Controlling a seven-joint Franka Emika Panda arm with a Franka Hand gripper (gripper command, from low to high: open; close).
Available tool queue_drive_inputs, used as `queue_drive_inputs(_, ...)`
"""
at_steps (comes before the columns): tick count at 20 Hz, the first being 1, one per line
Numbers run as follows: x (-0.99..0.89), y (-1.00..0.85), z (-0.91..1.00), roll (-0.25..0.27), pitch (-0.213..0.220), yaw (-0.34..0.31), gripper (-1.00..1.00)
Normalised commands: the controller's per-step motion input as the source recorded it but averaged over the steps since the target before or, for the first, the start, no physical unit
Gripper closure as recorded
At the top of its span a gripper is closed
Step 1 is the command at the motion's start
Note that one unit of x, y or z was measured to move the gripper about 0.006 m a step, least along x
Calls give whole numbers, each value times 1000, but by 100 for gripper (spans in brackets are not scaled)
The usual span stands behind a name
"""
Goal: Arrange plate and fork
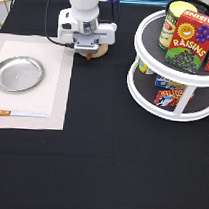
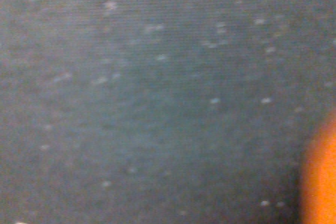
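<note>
Hovering low over wooden disc (image 1: 90, 52), jaws state unclear; plate (image 1: 18, 73) well apart on placemat (image 1: 56, 84).

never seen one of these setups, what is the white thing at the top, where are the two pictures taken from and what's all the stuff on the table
The white thing is a robot arm, and its lower end is the gripper, a two-finger hand. It is low over a round wooden disc near the exterior view's top; whether its fingers are open or closed is unclear.

The wide picture comes from a fixed camera looking down across the black table. The blurry close-up comes from a camera on the hand: dark cloth and an orange strip at one edge, which I cannot identify.

At the exterior view's left lies a pale placemat with the plate on it and a wooden-handled utensil below the plate. At the right stands a white two-tier rack holding a raisins box, a can and other packets.
</note>
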Motion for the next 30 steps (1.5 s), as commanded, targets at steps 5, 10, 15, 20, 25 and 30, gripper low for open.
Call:
queue_drive_inputs(5, -294, 145, -257, -193, -157, 66, 100)
queue_drive_inputs(10, -182, -133, 145, -37, -73, 72, 100)
queue_drive_inputs(15, -66, -667, 489, 176, 6, -6, 100)
queue_drive_inputs(20, -20, -754, 527, 180, 9, -20, 100)
queue_drive_inputs(25, -4, -617, 418, 70, 0, -120, 100)
queue_drive_inputs(30, -49, -238, 265, 8, -3, -279, 100)
